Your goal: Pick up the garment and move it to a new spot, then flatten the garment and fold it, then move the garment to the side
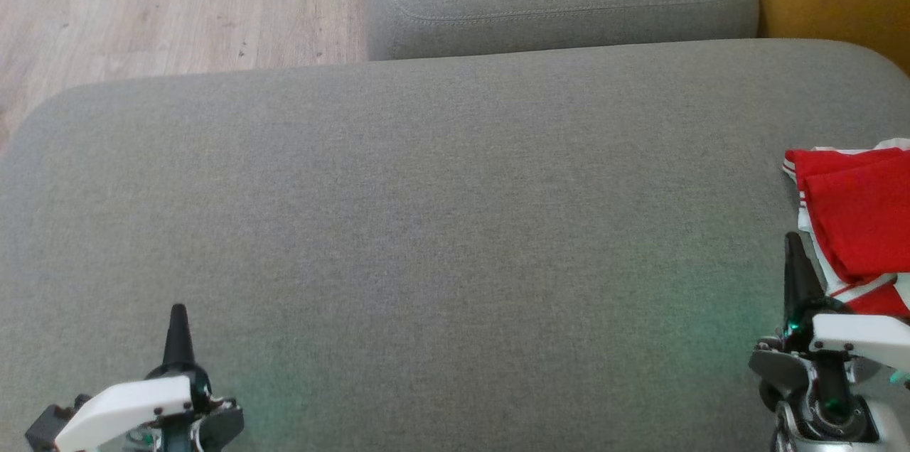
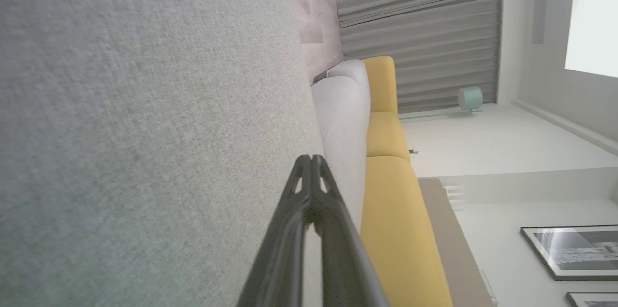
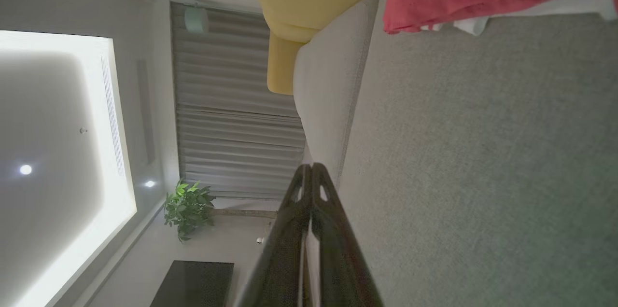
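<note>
Lying folded at the right edge of the grey fabric seat cushion [image 1: 455, 224], the red, white-trimmed cloth garment [image 1: 860, 210] looks set aside, so the left gripper [image 1: 178, 317] and right gripper [image 1: 793, 246], both closed and empty, likely need only retreat.

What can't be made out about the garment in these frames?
- Garment: the head view's right edge cuts it off, so its full shape and fold are unclear.
- Its near corner: hidden behind the right pincer and its white casing, head view.
- Right wrist view: the top edge crops the garment, and it is blurred.
- Its type: cannot tell.
</note>
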You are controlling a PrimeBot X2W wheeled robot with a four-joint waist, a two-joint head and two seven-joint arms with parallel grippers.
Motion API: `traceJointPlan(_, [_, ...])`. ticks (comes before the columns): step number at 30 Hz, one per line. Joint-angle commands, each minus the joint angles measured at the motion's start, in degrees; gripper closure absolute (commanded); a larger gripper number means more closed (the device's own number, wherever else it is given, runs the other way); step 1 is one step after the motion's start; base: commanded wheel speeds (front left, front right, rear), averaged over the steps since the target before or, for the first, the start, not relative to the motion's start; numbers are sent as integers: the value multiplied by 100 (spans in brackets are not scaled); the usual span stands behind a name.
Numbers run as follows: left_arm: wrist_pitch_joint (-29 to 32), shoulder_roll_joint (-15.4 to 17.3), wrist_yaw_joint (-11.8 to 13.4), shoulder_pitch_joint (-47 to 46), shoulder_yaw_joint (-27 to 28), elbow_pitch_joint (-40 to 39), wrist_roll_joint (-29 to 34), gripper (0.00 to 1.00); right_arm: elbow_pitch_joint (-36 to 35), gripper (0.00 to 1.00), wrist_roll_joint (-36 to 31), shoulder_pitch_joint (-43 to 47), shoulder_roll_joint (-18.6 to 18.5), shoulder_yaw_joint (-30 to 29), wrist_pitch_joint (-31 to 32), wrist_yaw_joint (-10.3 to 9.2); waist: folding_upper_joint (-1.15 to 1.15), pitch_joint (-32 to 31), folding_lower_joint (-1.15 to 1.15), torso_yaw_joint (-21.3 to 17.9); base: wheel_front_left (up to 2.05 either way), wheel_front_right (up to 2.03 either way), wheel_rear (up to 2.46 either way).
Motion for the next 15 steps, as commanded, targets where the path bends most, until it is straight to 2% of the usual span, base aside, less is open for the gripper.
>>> traceJointPlan(1, [54, 22, -59, -328, 198, -235, -154, 100, -265, 100, 181, -114, -20, 69, 74, -4, 0, -1, 0, 0, 0, 0, 0])
traceJointPlan(8, [186, 23, -95, -384, 263, -301, -651, 100, -396, 100, 705, -99, -19, 2, 205, -4, 0, -4, 0, -3, 0, 0, 0])
traceJointPlan(15, [243, 23, -111, -408, 292, -330, -868, 100, -453, 100, 933, -93, -19, -27, 262, -4, 0, -6, 0, -4, 0, 0, 0])
